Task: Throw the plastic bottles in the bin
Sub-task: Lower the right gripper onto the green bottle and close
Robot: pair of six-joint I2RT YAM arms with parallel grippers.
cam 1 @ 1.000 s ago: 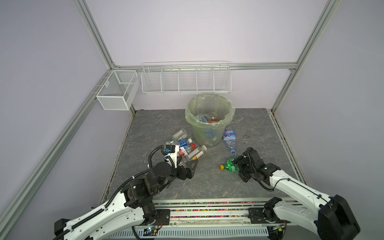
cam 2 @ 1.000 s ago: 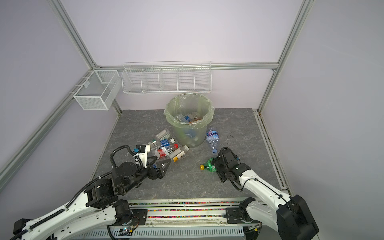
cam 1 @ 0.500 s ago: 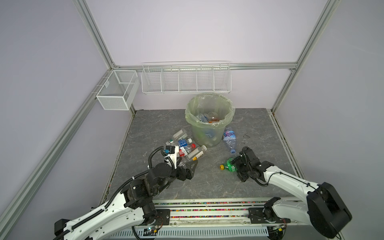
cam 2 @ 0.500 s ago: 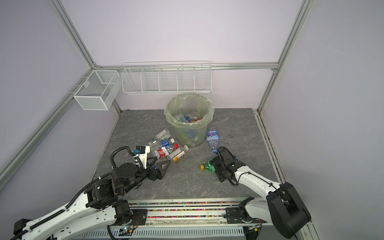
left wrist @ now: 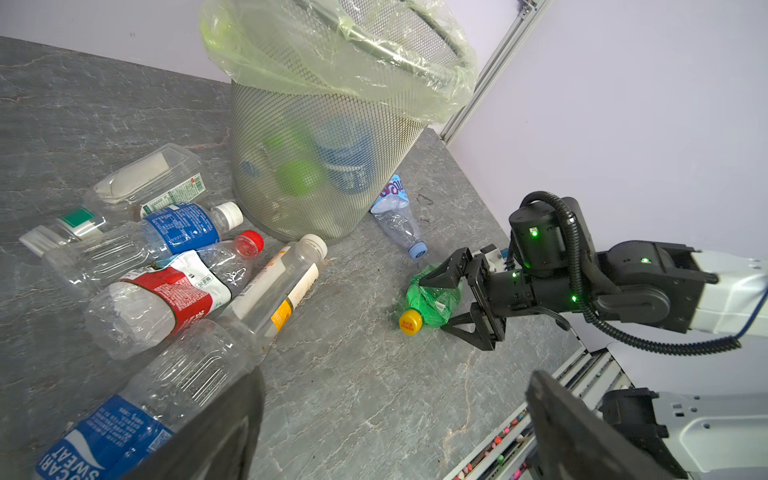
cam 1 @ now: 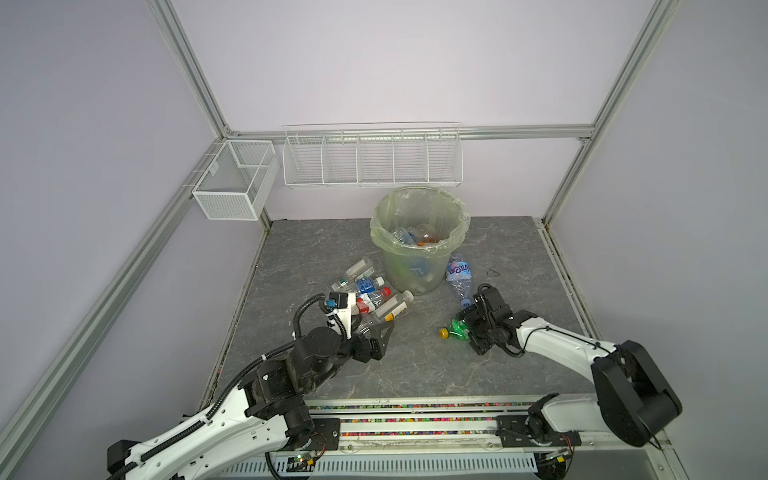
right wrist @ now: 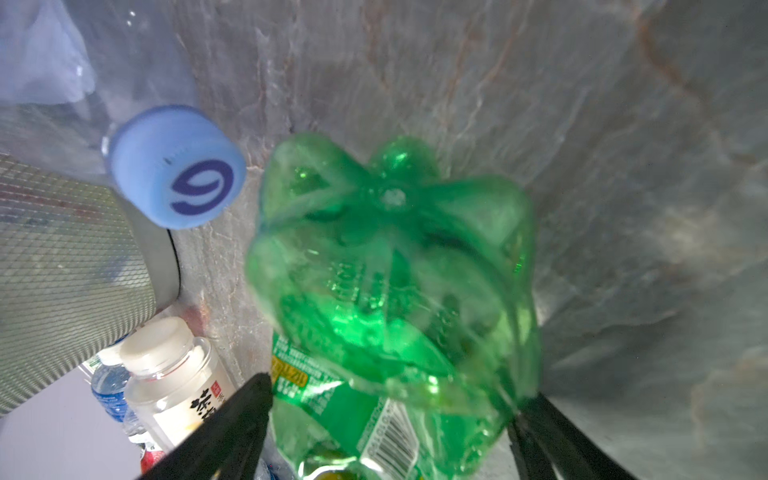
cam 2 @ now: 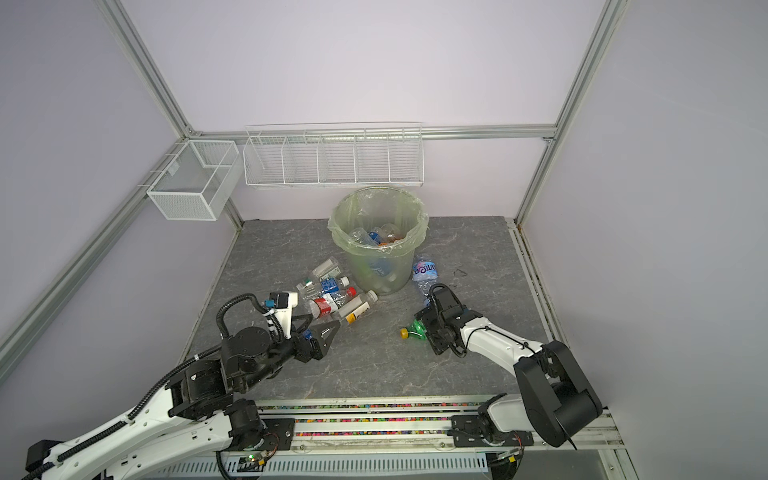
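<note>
I am looking over the grey counter (cam 1: pixel 415 374), where the bin (cam 1: pixel 411 272) is standing at the far middle, lined with a pale green bag and already holding several bottles. Left of it and nearer to me, a heap of plastic bottles (cam 1: pixel 368 293) is lying on its sides, each touching its neighbours. The left end effector (cam 1: pixel 371 328) is hovering at the near edge of that heap with its jaws spread wide and gripping nothing. A big blue-labelled bottle (left wrist: pixel 174 386) is lying just beside one of its fingers. The right end effector (left wrist: pixel 436 305) is sitting low over the counter, right of the middle and nearer than the bin. Its jaws are standing wide on either side of the crumpled green bottle (right wrist: pixel 395 270), at the base end, and are not closing on it. That bottle is lying on its side with its yellow cap pointing left. A smaller crushed blue-capped bottle (cam 1: pixel 459 276) is lying just beside the bin's right side, near the far finger. I am judging the step in hand to be the grasp of the green bottle. The next move is calling for a gentle squeeze, since the soft body may slip out. After that, the bottle is needing a lift clear of the rim and a release over the bin's mouth.
</note>
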